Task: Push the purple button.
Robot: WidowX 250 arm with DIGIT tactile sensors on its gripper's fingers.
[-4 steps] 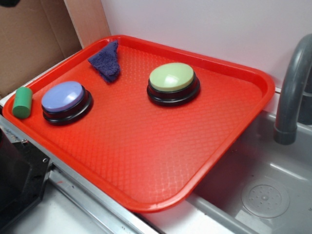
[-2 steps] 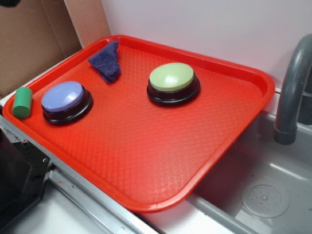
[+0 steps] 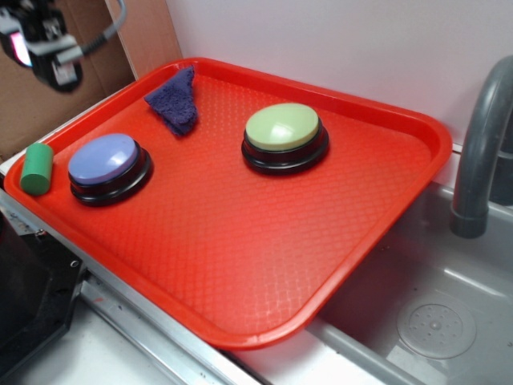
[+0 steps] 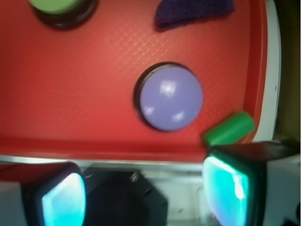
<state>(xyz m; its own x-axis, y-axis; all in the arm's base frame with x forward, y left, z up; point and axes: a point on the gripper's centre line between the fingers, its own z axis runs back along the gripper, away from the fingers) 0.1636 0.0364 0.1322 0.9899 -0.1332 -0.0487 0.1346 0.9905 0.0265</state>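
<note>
The purple button [image 3: 104, 163] [image 4: 171, 97], a lavender dome on a black base, sits at the left end of the red tray [image 3: 240, 241]. My gripper [image 3: 40, 36] hangs high at the top left of the exterior view, above and behind the button, well off the tray. In the wrist view the gripper [image 4: 146, 193] is open, its two fingers with cyan pads [image 4: 63, 200] wide apart and nothing between them. The button lies ahead of the fingers, untouched.
A green-topped button [image 3: 284, 135] stands mid-tray. A dark purple cloth [image 3: 174, 100] lies at the tray's back left. A green cylinder [image 3: 36, 168] rests on the tray's left rim. A grey sink [image 3: 437, 321] and faucet [image 3: 481, 152] are at right; a black block [image 3: 24, 297] at lower left.
My gripper has come into the exterior view at the top left; before it was out of frame. The buttons, cloth and cylinder have not moved.
</note>
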